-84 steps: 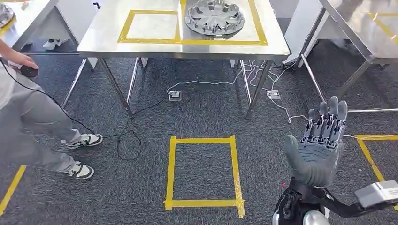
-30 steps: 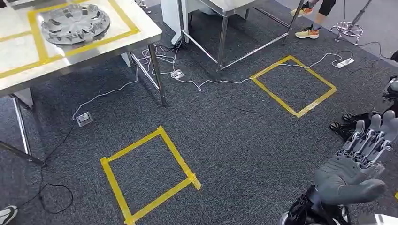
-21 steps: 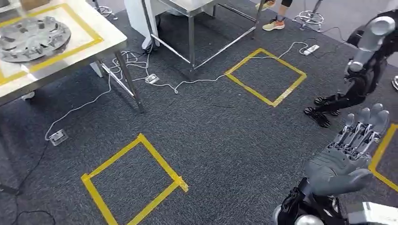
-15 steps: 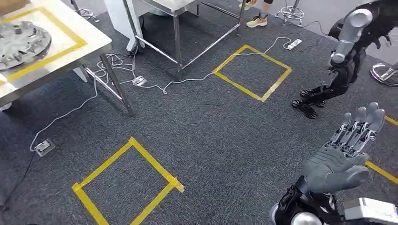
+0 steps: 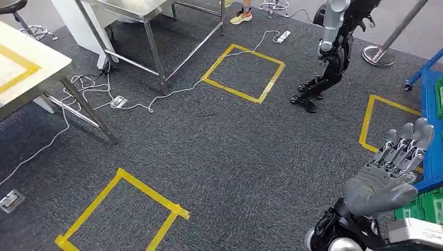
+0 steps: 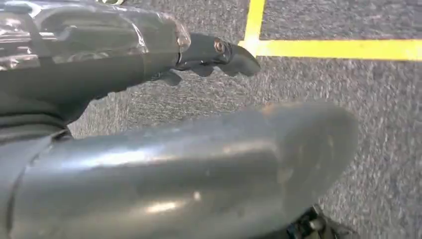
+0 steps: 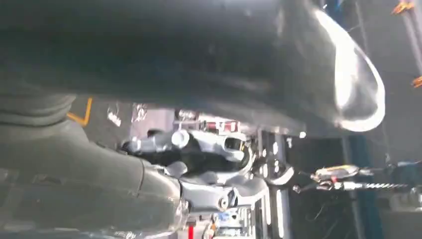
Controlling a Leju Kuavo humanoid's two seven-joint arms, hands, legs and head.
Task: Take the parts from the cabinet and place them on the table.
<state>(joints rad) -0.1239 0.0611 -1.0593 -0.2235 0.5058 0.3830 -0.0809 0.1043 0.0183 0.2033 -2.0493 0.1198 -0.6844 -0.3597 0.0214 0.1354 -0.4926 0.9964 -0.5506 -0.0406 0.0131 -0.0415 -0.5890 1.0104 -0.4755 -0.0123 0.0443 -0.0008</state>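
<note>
My right hand (image 5: 389,172) is raised at the lower right of the head view, fingers straight and spread, holding nothing. A blue cabinet frame (image 5: 431,104) stands at the right edge, just beyond that hand, with green crates (image 5: 420,206) low beside it. The left wrist view has my left hand (image 6: 174,149) over grey carpet and yellow tape, thumb and a dark finger (image 6: 219,52) apart, nothing in it. A corner of the steel table (image 5: 26,68) with yellow tape is at the far left. I see no parts in these views.
Another humanoid robot (image 5: 331,52) stands at the top right of centre. A second steel table (image 5: 130,10) is at the top left, with white cables (image 5: 156,99) across the carpet. Yellow tape squares (image 5: 243,73) (image 5: 120,209) mark the floor. A stand base (image 5: 379,55) lies near the cabinet.
The camera has turned right, so the whole scene slid left. The round grey part on the table has left the picture and the blue cabinet has come in. My right hand keeps its pose.
</note>
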